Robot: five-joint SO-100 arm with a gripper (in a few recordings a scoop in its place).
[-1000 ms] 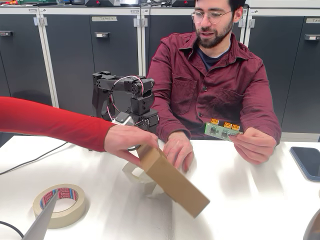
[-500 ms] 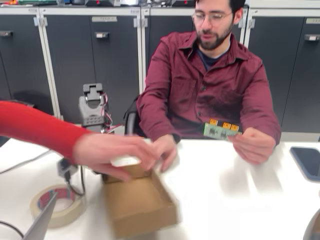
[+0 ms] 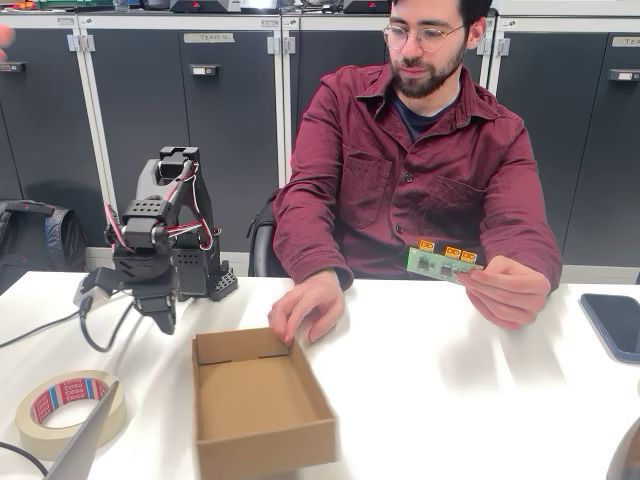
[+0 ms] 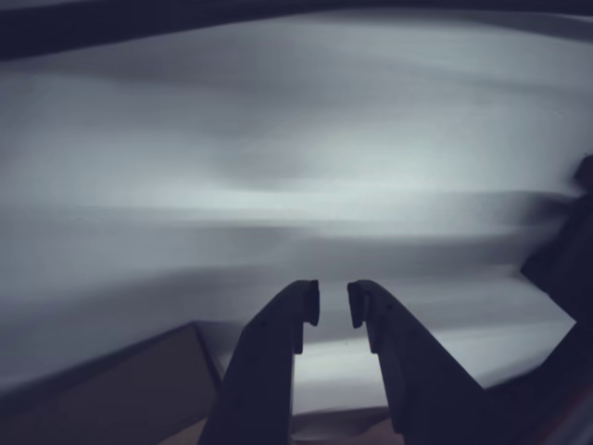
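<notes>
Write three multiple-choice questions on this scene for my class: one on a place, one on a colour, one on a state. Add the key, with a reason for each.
1. In the fixed view, where is the tool relative to the box?
A inside it
B left of it, outside
C right of it

2. What colour is the small board held in the person's hand?
A green
B blue
C white

3. How does the box stand?
A taped shut
B on its side
C upright, open at the top

Key: 1 B, the tool points down beside the box's left wall. 2 A, the board is green with orange parts. 3 C, the box's bare floor shows from above.
</notes>
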